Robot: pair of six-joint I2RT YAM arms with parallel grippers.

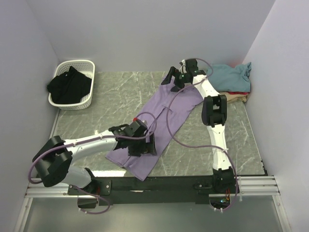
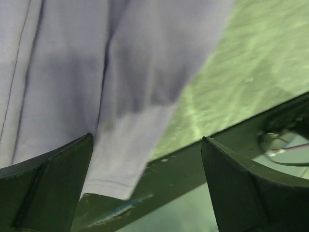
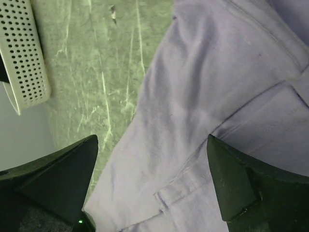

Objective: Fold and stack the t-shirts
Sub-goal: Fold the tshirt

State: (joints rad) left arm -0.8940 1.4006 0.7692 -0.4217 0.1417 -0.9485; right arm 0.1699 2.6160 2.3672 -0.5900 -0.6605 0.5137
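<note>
One lavender t-shirt; three stacked t-shirts; one basket.

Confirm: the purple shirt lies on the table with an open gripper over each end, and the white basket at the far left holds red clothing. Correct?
Not quite. The clothing in the white basket is black, not red, as the top view shows. The rest stands: the purple shirt lies under the open left gripper and right gripper.

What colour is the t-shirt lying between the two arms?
The t-shirt is plain light purple; it shows best in the top external view.
</note>
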